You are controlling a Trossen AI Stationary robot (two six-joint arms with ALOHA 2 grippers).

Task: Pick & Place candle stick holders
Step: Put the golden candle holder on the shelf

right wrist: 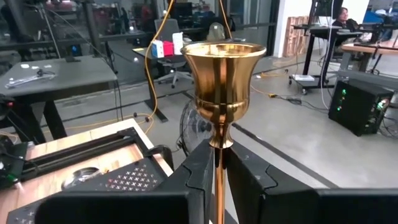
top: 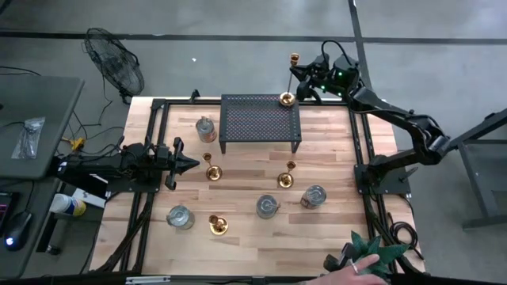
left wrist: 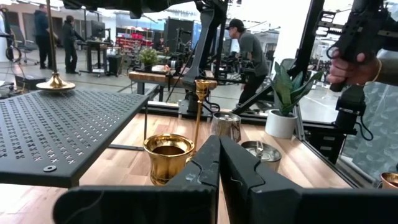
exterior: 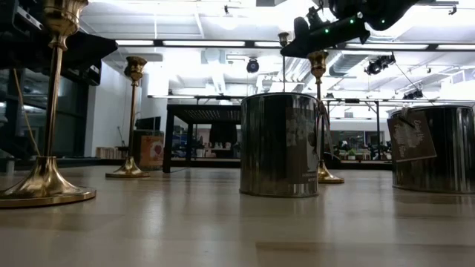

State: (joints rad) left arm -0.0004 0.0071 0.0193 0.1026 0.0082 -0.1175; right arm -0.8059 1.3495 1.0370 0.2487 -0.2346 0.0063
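A tall, slender brass candlestick [top: 291, 79] stands at the far right corner of the black perforated stand [top: 261, 123], and my right gripper [top: 305, 81] is shut on its stem. My left gripper [top: 194, 165] is shut and empty, raised over the table's left. It points at a tall brass holder [top: 212, 171], which shows just ahead of the fingers in the left wrist view [left wrist: 168, 155]. On the table stand two more brass holders [top: 287, 178] [top: 219, 226]. Silvery cups stand there too [top: 206, 128] [top: 181, 216] [top: 267, 206] [top: 314, 196]. My right gripper pinches the candlestick's thin stem [right wrist: 218, 168] between its two fingers, just below the brass cup [right wrist: 222, 68]. The fingers come level from the table's right side and lie across the stem. The candlestick is upright, and its round base [left wrist: 55, 82] looks to be on the stand's top.
A green potted plant [top: 379, 252] stands at the near right corner, with a person's hand [top: 354, 269] beside it. A fan [top: 115, 63] stands off the far left corner. People stand in the room beyond the table. There is bare wood between the stand and the near holders.
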